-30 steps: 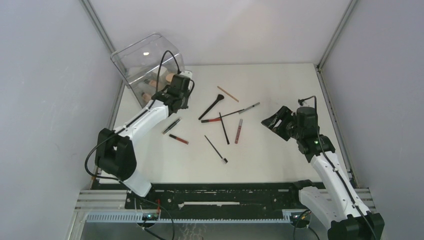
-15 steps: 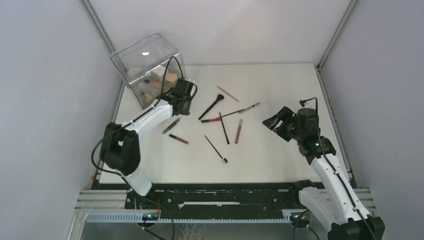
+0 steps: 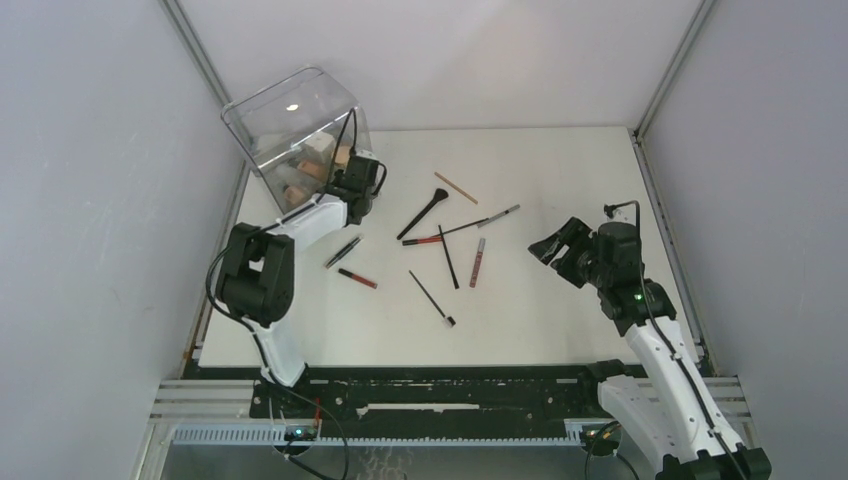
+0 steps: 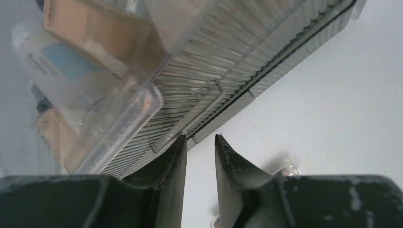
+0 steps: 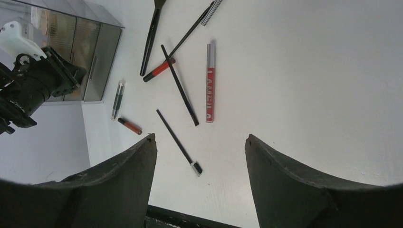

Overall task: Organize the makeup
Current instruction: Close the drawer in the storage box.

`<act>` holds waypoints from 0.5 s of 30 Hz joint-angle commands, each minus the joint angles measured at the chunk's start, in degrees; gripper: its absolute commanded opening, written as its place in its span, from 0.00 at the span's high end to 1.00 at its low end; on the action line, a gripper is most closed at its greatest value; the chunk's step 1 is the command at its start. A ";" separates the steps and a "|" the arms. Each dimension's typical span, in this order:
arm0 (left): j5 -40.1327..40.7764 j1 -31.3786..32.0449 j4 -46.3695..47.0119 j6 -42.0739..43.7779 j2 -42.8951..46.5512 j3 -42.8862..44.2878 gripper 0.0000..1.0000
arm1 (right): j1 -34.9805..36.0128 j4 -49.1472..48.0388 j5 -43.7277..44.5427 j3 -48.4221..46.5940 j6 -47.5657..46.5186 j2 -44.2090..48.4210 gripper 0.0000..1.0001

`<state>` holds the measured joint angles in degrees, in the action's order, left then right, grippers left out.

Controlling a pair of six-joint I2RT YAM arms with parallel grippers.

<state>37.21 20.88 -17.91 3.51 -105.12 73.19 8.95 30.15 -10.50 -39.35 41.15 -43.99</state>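
Loose makeup lies mid-table: a black brush (image 3: 424, 214), a red lip tube (image 3: 478, 262), a thin brush with a white head (image 3: 432, 298) and a short red tube (image 3: 357, 278). More makeup, beige bottles (image 4: 90, 28), sits inside the tilted clear box (image 3: 290, 125). My left gripper (image 3: 352, 186) is at the box's lower front edge. Its fingers stand narrowly open (image 4: 200, 138), with only white table between them, and the left fingertip (image 4: 180, 142) is at the ribbed drawer front. My right gripper (image 3: 552, 245) hovers wide open (image 5: 199, 138) to the right of the brushes, holding nothing.
A thin wooden stick (image 3: 455, 187) and a silver-tipped pen (image 3: 497, 215) lie behind the brushes. A dark tube (image 3: 343, 251) lies near the left forearm. The cell's side walls stand close to the table's edges (image 3: 640, 160).
The left gripper has moved down and left, in against the clear box's lower edge, with its elbow swinging left. The right gripper drifted slightly toward the near right.
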 commanded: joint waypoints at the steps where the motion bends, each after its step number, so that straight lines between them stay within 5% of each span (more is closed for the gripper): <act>1: 1.56 -0.42 7.20 5.98 3.05 2.71 0.67 | -0.43 1.33 2.45 -0.20 -1.16 2.28 0.24; 15: -17.05 1.35 -0.38 -8.94 21.11 -4.89 0.61 | -0.42 -1.62 0.70 0.93 -0.36 0.37 0.25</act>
<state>26.02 21.89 -18.87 1.96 -89.73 71.94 8.75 31.66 -9.17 -38.50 40.99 -42.83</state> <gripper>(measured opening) 0.357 0.753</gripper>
